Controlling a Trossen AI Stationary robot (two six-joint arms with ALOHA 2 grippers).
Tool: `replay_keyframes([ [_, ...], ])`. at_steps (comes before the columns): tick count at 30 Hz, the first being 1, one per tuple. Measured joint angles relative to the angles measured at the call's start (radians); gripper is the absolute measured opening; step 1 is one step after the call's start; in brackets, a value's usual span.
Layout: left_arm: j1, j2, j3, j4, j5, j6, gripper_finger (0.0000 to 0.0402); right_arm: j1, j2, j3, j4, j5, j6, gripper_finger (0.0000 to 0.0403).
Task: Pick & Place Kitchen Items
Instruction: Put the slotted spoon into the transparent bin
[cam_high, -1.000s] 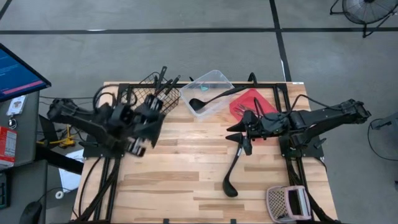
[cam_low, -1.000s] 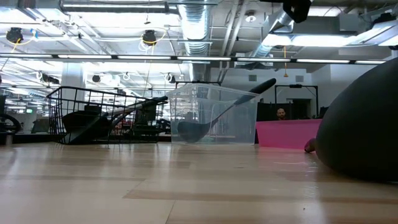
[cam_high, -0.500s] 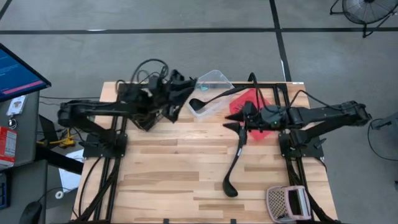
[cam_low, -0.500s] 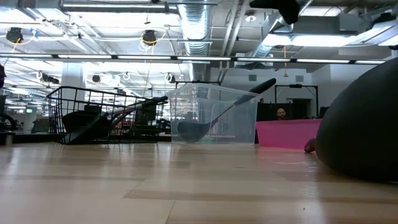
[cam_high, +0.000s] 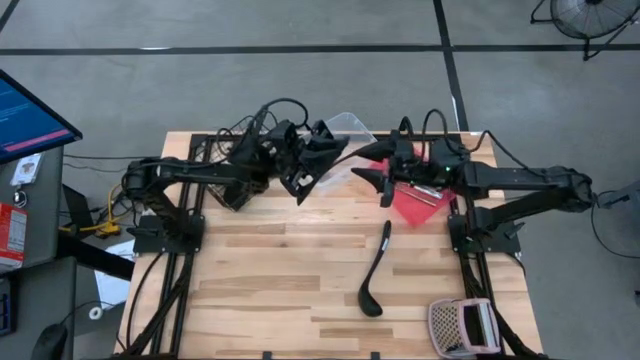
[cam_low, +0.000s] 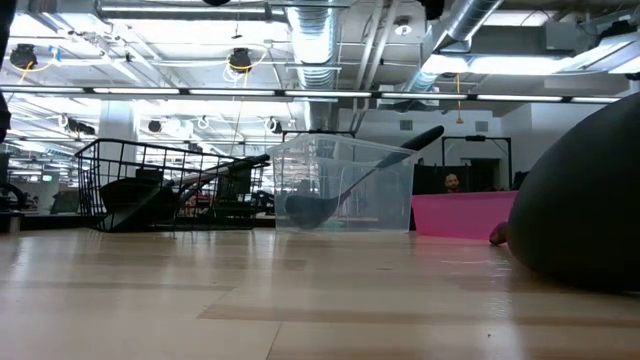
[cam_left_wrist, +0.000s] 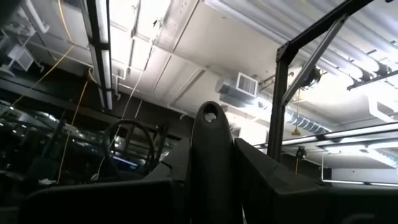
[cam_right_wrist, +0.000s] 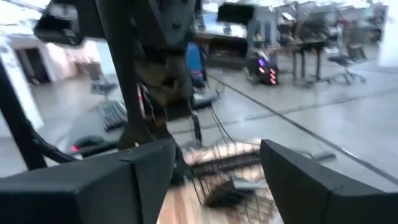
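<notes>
A black ladle (cam_high: 374, 272) lies flat on the wooden table; its bowl (cam_low: 590, 200) looms large at the right of the low view. A second ladle (cam_low: 335, 200) leans inside the clear tub (cam_low: 345, 185). My left gripper (cam_high: 325, 155) hangs above the tub at the far edge, shut on a black utensil handle (cam_left_wrist: 211, 155) and slanting upward. My right gripper (cam_high: 380, 182) is raised beside the red tray (cam_high: 415, 200) and points toward the table's left. It is open (cam_right_wrist: 211, 174) with nothing between its fingers. My left gripper pinches the black utensil's handle between its two fingers, just below the free end with the hanging hole (cam_left_wrist: 211, 115). The handle runs along the fingers, and its holed end sticks out past the fingertips, up into the air. The gripper hides the rest of the utensil.
A black wire basket (cam_low: 170, 185) with dark utensils stands at the far left, mostly under my left arm in the high view. A pinkish-white perforated item (cam_high: 460, 325) sits at the near right corner. Bare wood (cam_high: 260, 280) stretches across the table's near half.
My left gripper has swung from the table's left middle toward the far edge and the right, passing over the basket to above the clear tub. My right gripper has drawn away from the lying ladle's handle end toward the far edge, rising. The ladle has stayed put.
</notes>
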Motion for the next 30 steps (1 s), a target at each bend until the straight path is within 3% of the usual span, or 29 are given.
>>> replay_keyframes([
  [10,-0.006,0.000,0.001,-0.001,0.000,-0.001,0.0064,-0.074,0.176,0.017,0.200,-0.280,-0.007,0.0250],
  [15,-0.017,0.000,0.001,0.000,-0.001,-0.001,0.0064,-0.089,0.284,0.103,0.203,-0.384,-0.085,0.0250],
  [22,-0.023,-0.005,0.000,0.000,0.034,-0.032,0.0065,-0.117,0.355,0.203,0.197,-0.615,-0.102,0.0250],
  [30,-0.030,-0.006,0.000,0.006,0.055,-0.054,0.0066,-0.117,0.356,0.226,0.174,-0.677,-0.106,0.0249],
])
